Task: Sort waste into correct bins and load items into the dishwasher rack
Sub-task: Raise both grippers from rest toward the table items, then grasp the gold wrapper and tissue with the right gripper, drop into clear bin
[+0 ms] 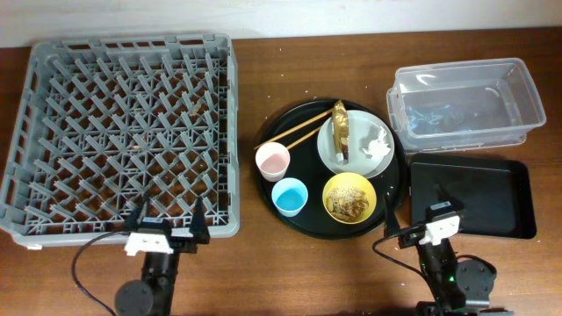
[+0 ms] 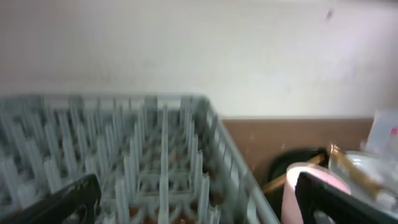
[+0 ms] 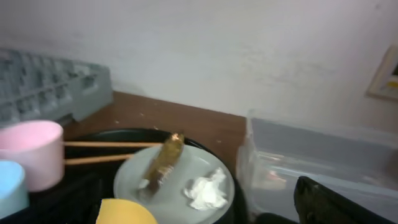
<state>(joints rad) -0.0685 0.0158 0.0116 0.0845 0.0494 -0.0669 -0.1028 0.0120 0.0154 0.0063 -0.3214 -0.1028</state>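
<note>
The grey dishwasher rack (image 1: pixel 123 132) fills the left. On a round black tray (image 1: pixel 399 167) sit the pale plate (image 1: pixel 329 154) with the gold foil wrapper (image 1: pixel 341 132) and white tissue (image 1: pixel 378 140), the chopsticks (image 1: pixel 294 139), the pink cup (image 1: pixel 272 161), the blue cup (image 1: pixel 289 196) and the yellow bowl (image 1: pixel 349 197) holding brown scraps. The clear tub (image 1: pixel 465 101) and small black tray (image 1: pixel 474 197) are at the right. My left gripper (image 1: pixel 169 221) is open at the rack's front edge. My right gripper (image 1: pixel 414 206) is open between the round tray and the small black tray.
The left wrist view shows the rack (image 2: pixel 124 149) ahead and the pink cup (image 2: pixel 292 186) at the right. The right wrist view shows the plate (image 3: pixel 193 162), wrapper (image 3: pixel 163 162), tissue (image 3: pixel 204 190), chopsticks (image 3: pixel 106 144) and tub (image 3: pixel 311 155). A wall stands behind the table.
</note>
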